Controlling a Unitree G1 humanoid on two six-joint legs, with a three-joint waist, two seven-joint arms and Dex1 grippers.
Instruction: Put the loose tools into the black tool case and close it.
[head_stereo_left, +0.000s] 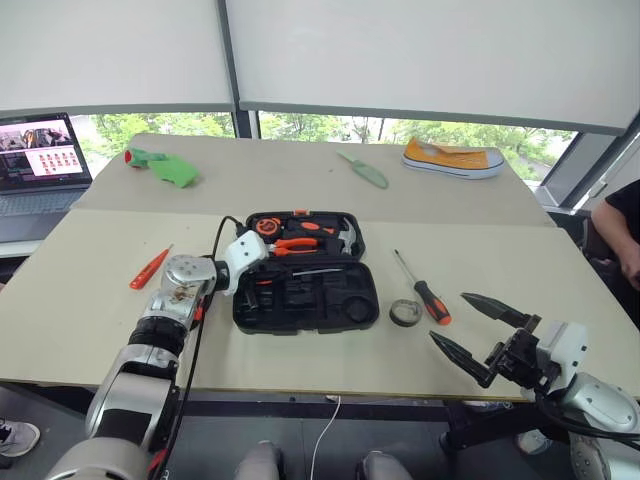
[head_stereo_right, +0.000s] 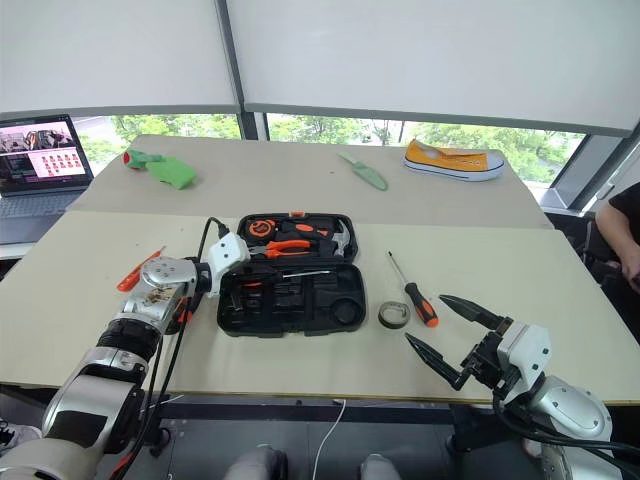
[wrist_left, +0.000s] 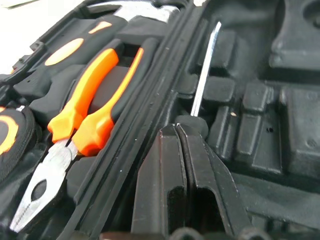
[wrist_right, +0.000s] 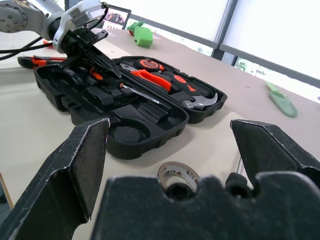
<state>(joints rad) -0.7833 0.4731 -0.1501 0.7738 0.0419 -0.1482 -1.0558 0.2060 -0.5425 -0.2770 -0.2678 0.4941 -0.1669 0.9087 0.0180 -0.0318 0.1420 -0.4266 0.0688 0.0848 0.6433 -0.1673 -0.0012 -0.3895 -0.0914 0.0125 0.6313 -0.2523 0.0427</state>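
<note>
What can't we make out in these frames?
- Screwdriver handle: left wrist view, hidden behind the left gripper's shut fingers.
- Utility knife: right eye view, mostly behind the left arm.
- Tape roll near edge: right wrist view, hidden by the open right gripper.

The right gripper (wrist_right: 170, 165) is holding its jaws wide apart, with the small tape roll (wrist_right: 178, 175) lying flat on the tabletop (wrist_right: 30, 130) between them. Beyond the roll, the black tool case (wrist_right: 130, 107) is lying open, with orange-handled pliers (wrist_right: 155, 78) and a hammer head (wrist_right: 200, 102) sitting in its far half. The left gripper (wrist_right: 100, 57) is reaching down into the near half, its jaws together at a screwdriver (wrist_right: 137, 93) lying there. An orange utility knife (wrist_right: 37, 61) is resting just beside the case. A green trowel (wrist_right: 281, 100) is lying well apart.
</note>
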